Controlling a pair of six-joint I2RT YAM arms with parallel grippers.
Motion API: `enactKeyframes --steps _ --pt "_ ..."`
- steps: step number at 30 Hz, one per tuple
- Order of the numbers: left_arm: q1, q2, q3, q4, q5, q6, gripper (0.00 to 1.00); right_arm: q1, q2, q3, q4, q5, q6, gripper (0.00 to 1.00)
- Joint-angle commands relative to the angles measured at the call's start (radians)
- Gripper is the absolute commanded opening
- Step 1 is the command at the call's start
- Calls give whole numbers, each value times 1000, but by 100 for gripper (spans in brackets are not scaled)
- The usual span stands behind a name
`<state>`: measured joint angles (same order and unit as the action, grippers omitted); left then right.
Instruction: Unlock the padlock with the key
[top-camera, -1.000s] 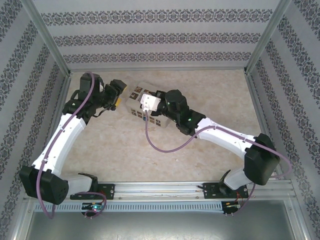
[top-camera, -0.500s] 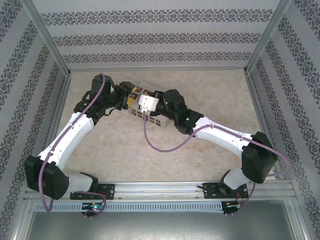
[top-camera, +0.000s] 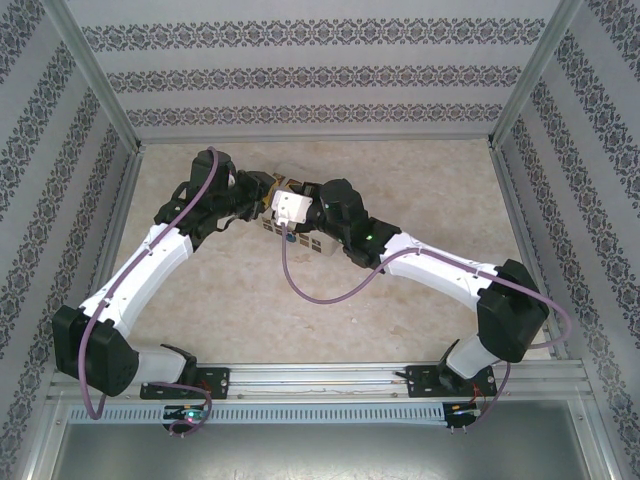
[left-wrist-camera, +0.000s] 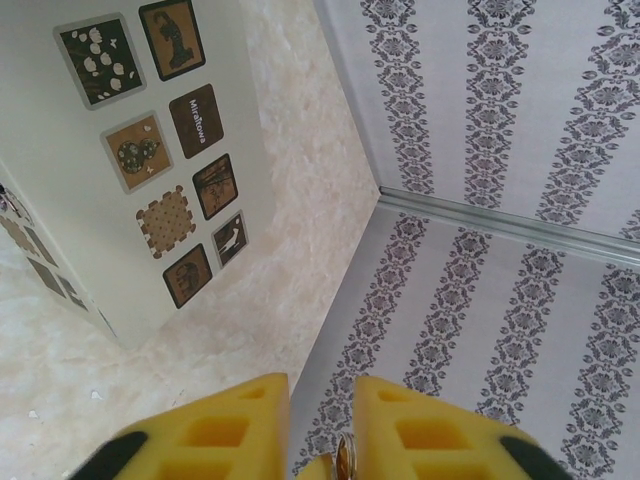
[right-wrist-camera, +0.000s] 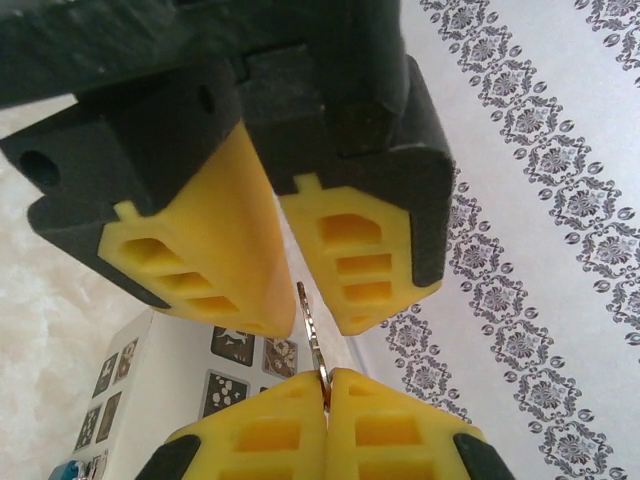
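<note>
Padlock (right-wrist-camera: 62, 472): my best guess is the scrap of blue at the bottom left corner of the right wrist view, against the side of the box (left-wrist-camera: 50, 150). The box stands far and left of centre on the table (top-camera: 420, 180). The frame edge cuts the padlock off, so neither shackle nor keyhole can be read, and I cannot tell whether it is locked.

By my reading the task is at an early stage. The key (right-wrist-camera: 312, 335) is off the table, in the air between the two grippers, which meet just over the box's left end. The right gripper (right-wrist-camera: 326, 385) is clenched on one end of the key. The left gripper (left-wrist-camera: 322, 385) has a finger on either side of the other end with a narrow gap; I cannot tell whether it is pinching. This looks like a handover. Carrying the key to the padlock, inserting it and turning it are all left to do.

From above, both wrists cover the key and much of the box. The key shows edge-on as a thin sliver, so which end is the blade is unclear.
</note>
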<state>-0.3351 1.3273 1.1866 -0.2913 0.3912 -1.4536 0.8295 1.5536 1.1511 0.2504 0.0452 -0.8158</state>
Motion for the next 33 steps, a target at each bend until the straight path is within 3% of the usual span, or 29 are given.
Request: enactKeyframes --steps 1,5,7,8,10,14,21,23,26,29,33 --pt "-15 3 -2 24 6 -163 12 14 11 36 13 21 0 0" --pt "-16 3 -3 16 -4 -152 0 14 8 35 13 28 7 0" --pt "-15 2 1 6 -16 -137 0 13 4 32 14 31 23 7" --pt "-15 2 3 3 -21 -128 0 11 2 32 14 29 33 12" --pt "-15 0 8 -5 -36 -102 0 8 -8 25 14 23 56 35" --pt "-10 7 35 -25 -59 20 0 -5 -37 6 11 -16 119 53" --pt "19 14 46 30 -80 384 0 -71 -114 -41 9 -166 349 78" --pt "31 10 22 109 -31 518 0 -103 -133 -51 12 -217 443 83" --pt "55 15 -11 254 134 668 0 -152 -151 -69 32 -296 590 92" --pt "78 34 -15 327 252 734 0 -203 -161 -73 36 -368 728 98" --pt "107 81 10 366 396 772 0 -270 -168 -83 53 -439 905 98"
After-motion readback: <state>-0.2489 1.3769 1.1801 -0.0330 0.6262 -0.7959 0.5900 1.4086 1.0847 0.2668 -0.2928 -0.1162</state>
